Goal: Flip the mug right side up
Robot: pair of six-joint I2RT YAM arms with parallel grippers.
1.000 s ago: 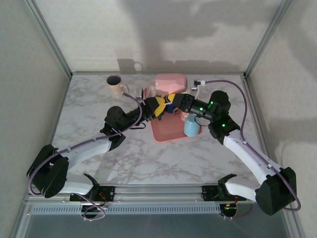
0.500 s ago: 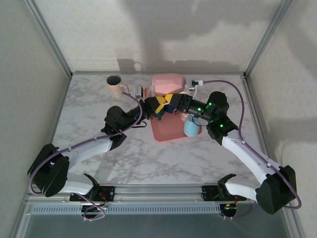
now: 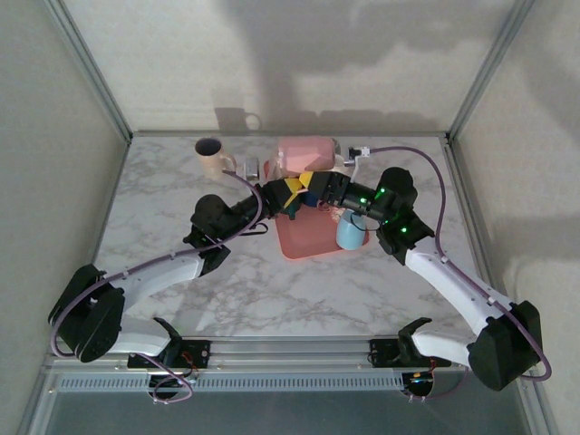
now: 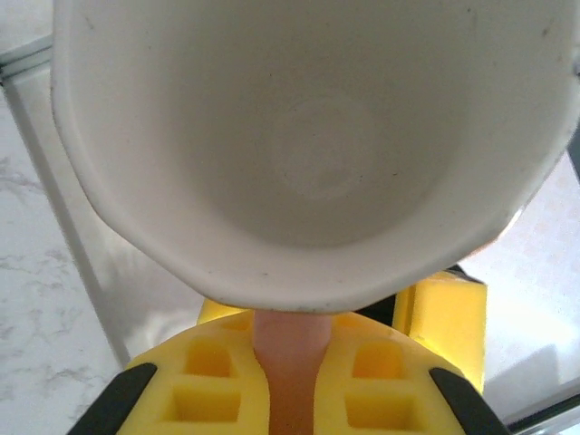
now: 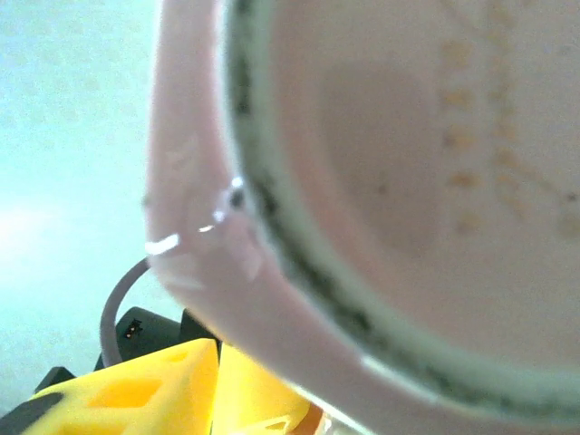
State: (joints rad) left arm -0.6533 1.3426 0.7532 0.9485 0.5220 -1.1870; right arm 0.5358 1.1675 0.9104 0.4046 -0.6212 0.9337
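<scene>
The pink mug (image 3: 306,152) hangs in the air over the far end of the pink tray (image 3: 304,243), tipped over. In the left wrist view its white inside (image 4: 308,136) faces the camera. My left gripper (image 3: 290,192) is shut on the mug's pink handle (image 4: 290,362), which sits pinched between the yellow fingers (image 4: 208,385). My right gripper (image 3: 312,181) is right beside it at the mug's underside. One of its yellow fingers (image 4: 444,317) shows just below the rim. The right wrist view has the mug's underside (image 5: 272,299) blurred and very close, so that gripper's jaws cannot be read.
A light blue mug (image 3: 352,231) stands upside down on the tray's right side. A beige mug (image 3: 213,156) stands upright at the back left, with a small clear object (image 3: 250,167) next to it. Metal frame posts and walls close in the table.
The left jaws have closed onto the mug's handle. The mug was already tipped and looks about as thick from above. Both arms have crept slightly upwards.
</scene>
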